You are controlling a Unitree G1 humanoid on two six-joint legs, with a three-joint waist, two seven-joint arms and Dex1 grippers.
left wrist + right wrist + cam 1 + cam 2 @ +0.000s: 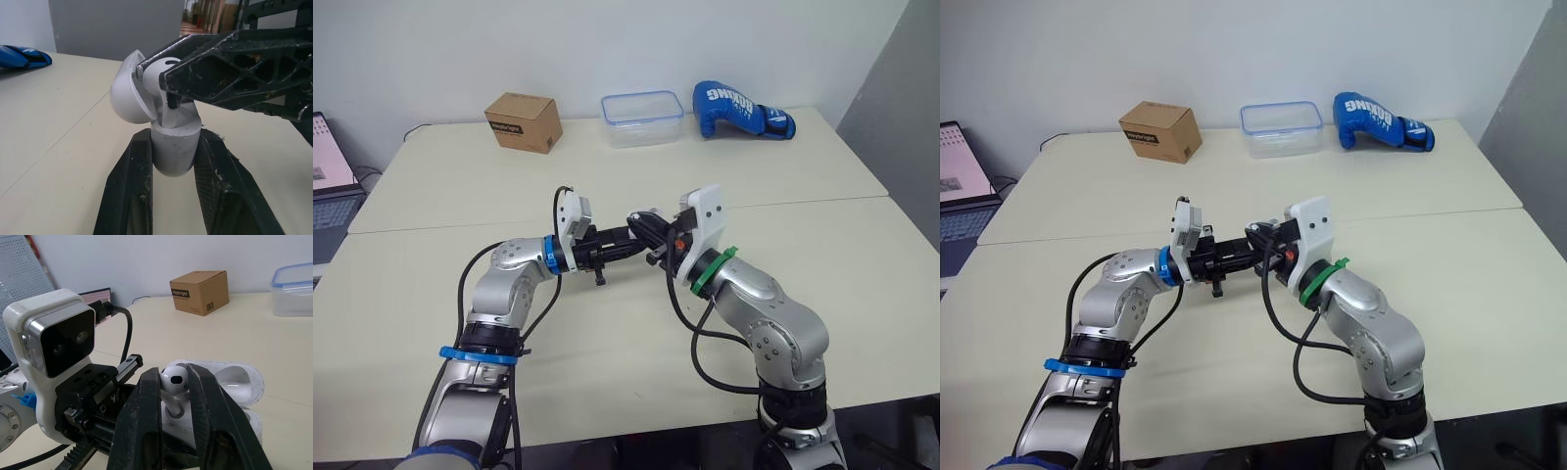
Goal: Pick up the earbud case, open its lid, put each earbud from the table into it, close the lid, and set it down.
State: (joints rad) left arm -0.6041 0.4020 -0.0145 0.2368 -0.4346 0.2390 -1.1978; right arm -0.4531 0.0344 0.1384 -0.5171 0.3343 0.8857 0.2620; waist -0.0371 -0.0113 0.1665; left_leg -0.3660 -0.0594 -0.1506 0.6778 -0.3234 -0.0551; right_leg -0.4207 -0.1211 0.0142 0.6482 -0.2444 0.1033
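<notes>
Black fingers of the left gripper (pixel 173 142) are clenched on the body of the case (pixel 176 152), one finger on each side, and they hold it up in the air over the table (pixel 783 225), in the middle of the head view. The lid (pixel 129 93) is open and leans back on its hinge. Just above the mouth of the case is one earbud (pixel 159 73). The right gripper (pixel 173 374) is grasping it by the round head, and the stem points down into the case. The stem looks partly inside already, but I cannot tell if it sits in its socket. I also cannot tell if the other socket is filled.

I judge that this is the step of putting an earbud in, so the task is about half done.

Several things could go wrong from here:
- If the stem is not in line with the socket, a push may jam it on the rim.
- A push may also turn the case between the left fingers.
- If the right fingers let go too early, the earbud may fall on the table.
- The right finger is close to the lid and could knock it.

Far behind, at the top of the head view, stand a box (pixel 523 121), a container (pixel 642 118) and a glove (pixel 740 111). A laptop (pixel 328 186) is at the left edge.
</notes>
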